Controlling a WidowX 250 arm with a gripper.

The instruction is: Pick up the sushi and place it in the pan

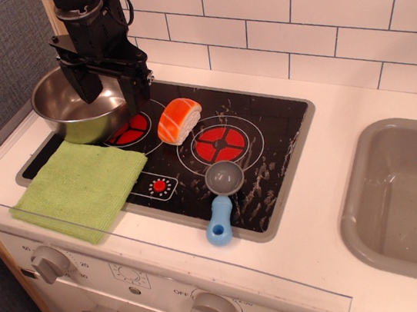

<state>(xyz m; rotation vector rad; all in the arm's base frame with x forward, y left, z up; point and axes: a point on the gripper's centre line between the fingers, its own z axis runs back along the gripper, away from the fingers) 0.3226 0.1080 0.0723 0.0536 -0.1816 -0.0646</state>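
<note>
The sushi (179, 120), an orange-topped nigiri with pale stripes on a white base, lies on the black stove top between the two red burners. The pan (69, 106), a shiny round steel bowl, stands at the stove's back left corner. My black gripper (110, 88) hangs over the pan's right side, to the left of the sushi and apart from it. Its two fingers are spread apart and hold nothing.
A green cloth (82, 186) lies on the front left of the stove. A small grey scoop with a blue handle (221, 201) lies at the front middle. A grey sink (409, 198) is on the right. A white tiled wall (289, 13) stands behind.
</note>
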